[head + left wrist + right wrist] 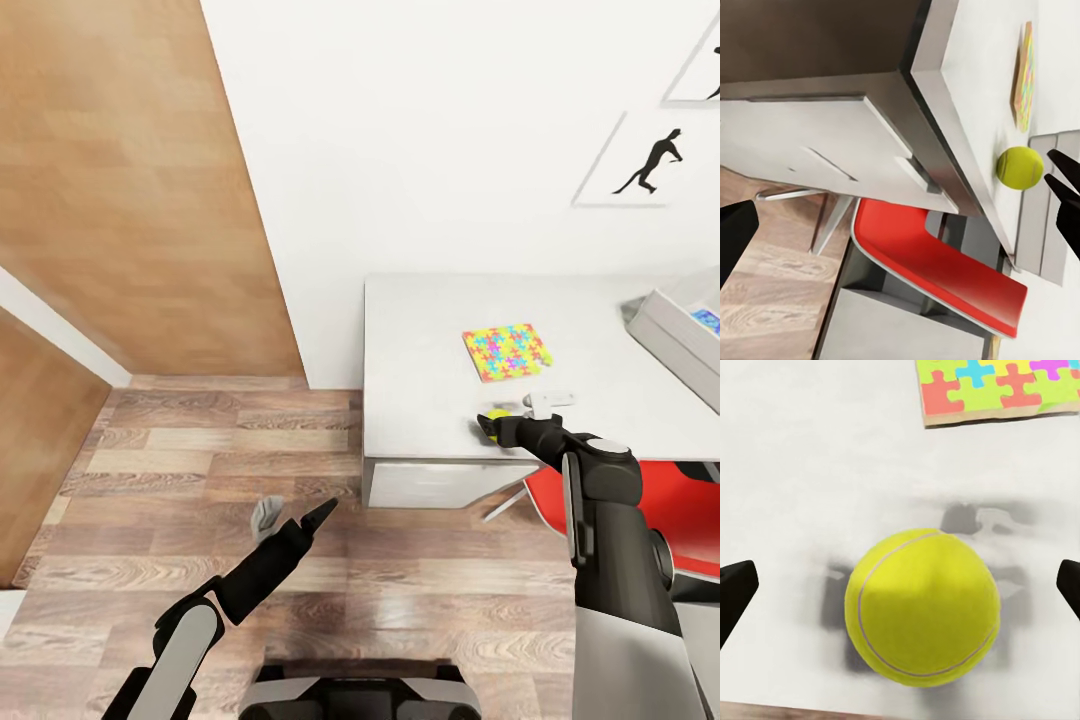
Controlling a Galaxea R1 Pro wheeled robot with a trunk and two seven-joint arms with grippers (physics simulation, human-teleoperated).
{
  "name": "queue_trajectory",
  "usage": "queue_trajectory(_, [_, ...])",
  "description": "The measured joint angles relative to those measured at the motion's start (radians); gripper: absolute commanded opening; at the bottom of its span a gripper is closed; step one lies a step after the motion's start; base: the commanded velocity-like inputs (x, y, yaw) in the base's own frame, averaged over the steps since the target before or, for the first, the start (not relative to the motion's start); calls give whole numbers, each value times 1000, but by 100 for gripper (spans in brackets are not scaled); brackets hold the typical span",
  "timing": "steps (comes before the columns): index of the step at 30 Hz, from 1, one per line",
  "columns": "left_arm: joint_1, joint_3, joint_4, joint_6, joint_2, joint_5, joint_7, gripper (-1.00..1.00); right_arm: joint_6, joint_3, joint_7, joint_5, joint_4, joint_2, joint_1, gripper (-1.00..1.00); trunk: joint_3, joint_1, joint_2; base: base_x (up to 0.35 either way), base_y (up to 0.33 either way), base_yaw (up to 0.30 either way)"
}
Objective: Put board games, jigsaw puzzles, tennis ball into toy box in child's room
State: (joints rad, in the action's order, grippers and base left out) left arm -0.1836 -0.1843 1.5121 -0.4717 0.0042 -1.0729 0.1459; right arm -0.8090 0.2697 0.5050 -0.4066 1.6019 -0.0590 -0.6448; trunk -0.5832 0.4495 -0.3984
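From the head, the right hand [497,420] hangs spread over the round tennis ball [499,413] on the smooth grey worktop [420,340], near the flat jigsaw puzzle [506,352]. The left hand [292,514] is spread above the wood floor [200,470]. At the left wrist, the ball [1020,167] rests near the worktop edge above a glossy red chair [937,266]. At the right wrist, the fuzzy ball [922,615] lies between the dark fingertips [735,592], untouched.

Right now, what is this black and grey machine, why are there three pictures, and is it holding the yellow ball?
It is a robot with two arms, and each arm ends in jaws that pinch. The big picture comes from a camera on its head, looking down. The other two come from small cameras near each set of jaws. On the table lie a jigsaw puzzle and a tennis ball, and a grey toy box sits at the table's right end. The right gripper has its jaws open on both sides of the ball, so it is not holding it yet. The left gripper hangs over the floor, holding nothing.
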Motion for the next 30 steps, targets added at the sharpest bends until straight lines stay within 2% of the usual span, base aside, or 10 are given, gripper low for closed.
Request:
queue_trajectory(18, [0,-1,0,0,0,0,0,100,0,1,0,-2,0,1,0,100,-6,0,0,0,0,0])
queue_trajectory(30, [0,0,0,0,0,0,0,100,1,1,0,-3,0,2,-1,100,-19,0,0,0,0,0])
